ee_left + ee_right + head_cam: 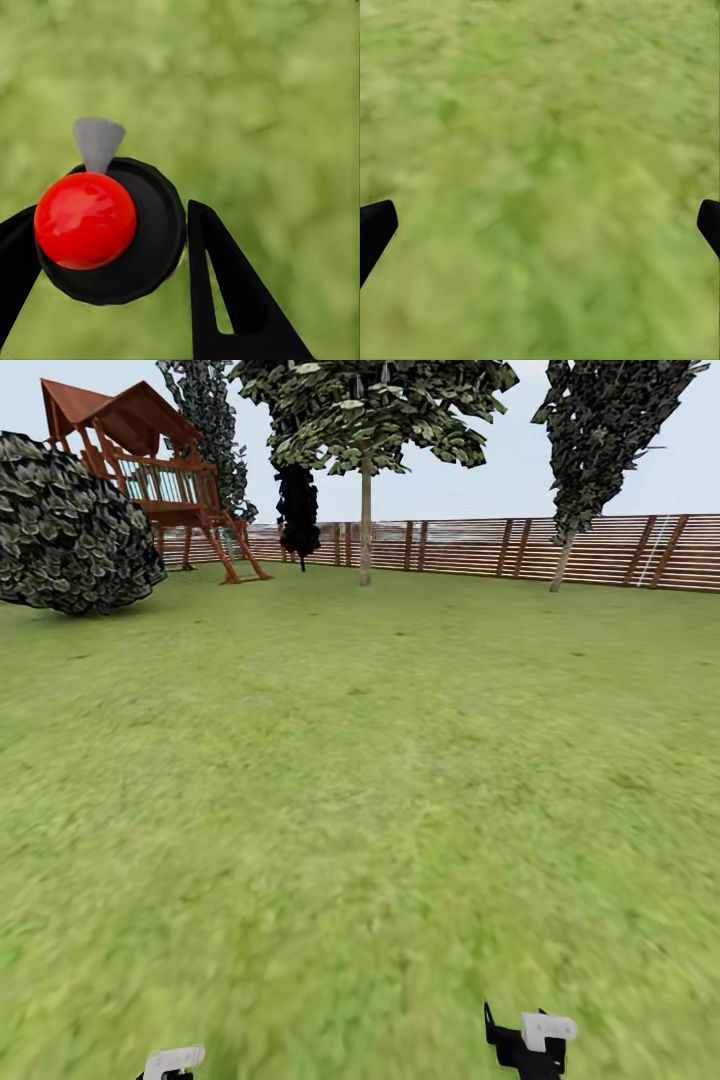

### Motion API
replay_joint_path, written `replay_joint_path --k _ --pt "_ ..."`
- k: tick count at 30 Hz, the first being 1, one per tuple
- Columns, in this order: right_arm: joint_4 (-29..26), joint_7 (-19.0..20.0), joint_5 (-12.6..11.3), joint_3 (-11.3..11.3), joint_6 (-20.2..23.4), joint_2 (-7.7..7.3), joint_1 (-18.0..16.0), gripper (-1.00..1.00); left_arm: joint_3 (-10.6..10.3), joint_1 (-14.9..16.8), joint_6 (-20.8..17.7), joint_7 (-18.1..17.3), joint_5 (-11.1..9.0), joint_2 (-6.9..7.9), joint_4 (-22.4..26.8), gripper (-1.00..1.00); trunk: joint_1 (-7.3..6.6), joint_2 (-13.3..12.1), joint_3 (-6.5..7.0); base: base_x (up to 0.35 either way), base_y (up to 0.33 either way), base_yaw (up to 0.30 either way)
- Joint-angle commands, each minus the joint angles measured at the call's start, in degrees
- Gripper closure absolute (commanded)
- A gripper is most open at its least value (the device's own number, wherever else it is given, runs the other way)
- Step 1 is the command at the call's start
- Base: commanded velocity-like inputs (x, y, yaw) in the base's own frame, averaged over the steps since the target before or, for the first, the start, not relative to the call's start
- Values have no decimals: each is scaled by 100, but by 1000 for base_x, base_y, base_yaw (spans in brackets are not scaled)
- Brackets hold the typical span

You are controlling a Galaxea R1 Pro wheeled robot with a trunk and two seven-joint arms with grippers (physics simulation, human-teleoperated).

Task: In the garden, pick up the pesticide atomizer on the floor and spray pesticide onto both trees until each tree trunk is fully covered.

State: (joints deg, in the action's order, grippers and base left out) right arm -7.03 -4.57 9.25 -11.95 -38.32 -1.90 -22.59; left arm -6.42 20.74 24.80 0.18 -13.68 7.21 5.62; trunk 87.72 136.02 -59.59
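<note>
In the left wrist view the pesticide atomizer (112,232) appears from above as a black round body with a glossy red knob and a grey cone nozzle. My left gripper (116,281) is shut on it, a black finger (225,292) on either side, over blurry green lawn. My right gripper (540,225) is open with only grass between its fingertips (375,229). In the head view both grippers sit at the lower edge, left gripper (172,1063) and right gripper (530,1042). A tree with a pale straight trunk (366,520) stands far ahead by the fence.
Wide green lawn (360,790) stretches ahead to a brown slat fence (480,547). A large dark bush (70,530) and a red-brown wooden playset (160,480) stand at far left. Dark-leaved thin trees (585,470) rise along the fence.
</note>
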Motion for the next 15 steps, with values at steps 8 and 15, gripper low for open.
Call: replay_joint_path --k 8,15 --pt "0 0 -1 0 8 2 -1 -100 1 0 5 0 -1 0 0 100 0 0 0 338 0 0" --pt "0 0 -2 0 8 6 0 -100 1 0 0 0 -1 0 0 100 0 0 0 338 0 0"
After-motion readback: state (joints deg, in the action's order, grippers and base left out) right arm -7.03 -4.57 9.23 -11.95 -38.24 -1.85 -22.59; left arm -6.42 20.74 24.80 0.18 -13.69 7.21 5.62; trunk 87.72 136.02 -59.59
